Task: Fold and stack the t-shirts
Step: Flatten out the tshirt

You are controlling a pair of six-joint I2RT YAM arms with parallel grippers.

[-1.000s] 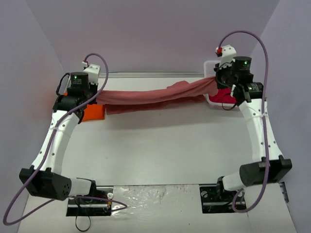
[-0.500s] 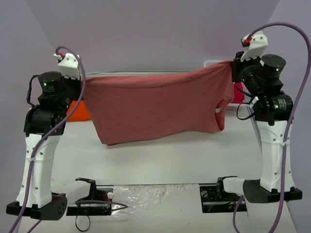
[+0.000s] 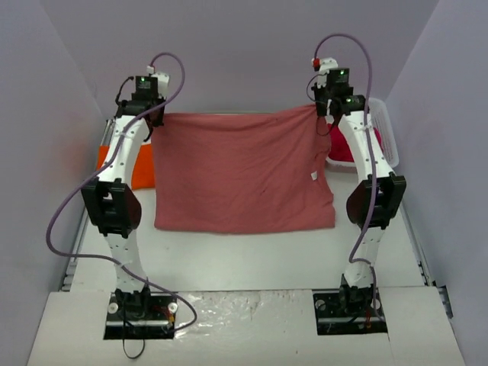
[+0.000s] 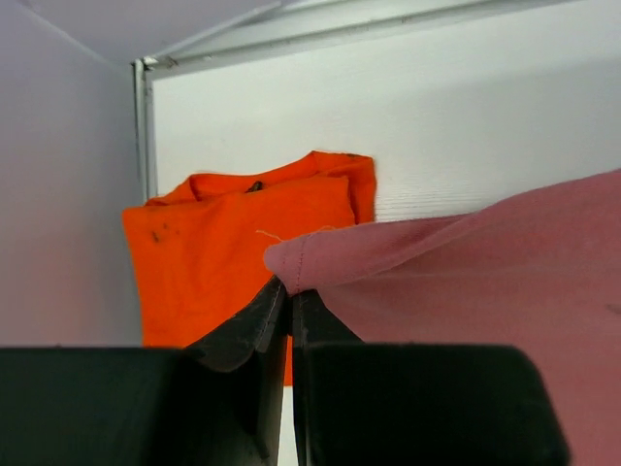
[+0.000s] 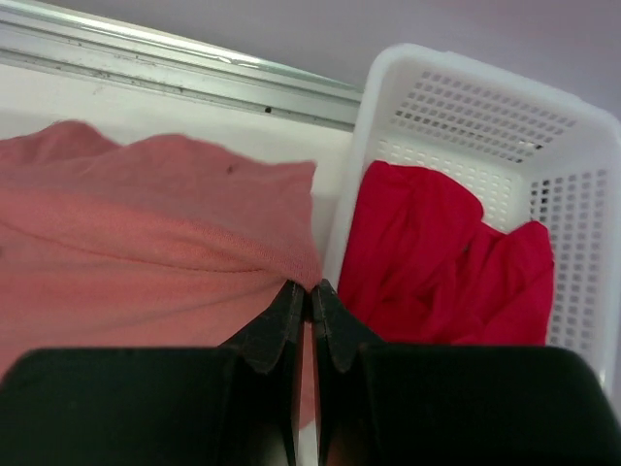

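The large brick-red t-shirt point(image 3: 240, 171) hangs spread out over the far half of the table. My left gripper point(image 3: 152, 114) is shut on its far left corner point(image 4: 291, 267). My right gripper point(image 3: 324, 109) is shut on its far right corner point(image 5: 296, 262). Both arms are stretched far forward. The bright orange t-shirt point(image 3: 141, 171) lies folded at the far left, partly under the red one; it fills part of the left wrist view point(image 4: 223, 243). The crimson-pink t-shirt point(image 5: 446, 257) lies crumpled in the basket at the far right point(image 3: 345, 145).
A white perforated basket point(image 3: 381, 126) stands at the far right corner, its rim close to my right gripper point(image 5: 456, 78). A metal rail point(image 5: 175, 63) runs along the table's far edge. The purple back wall is just beyond both grippers.
Both arms have swung the brick-red shirt from hanging high in the air forward and down. It now hangs spread out over the table, held at the far corners.
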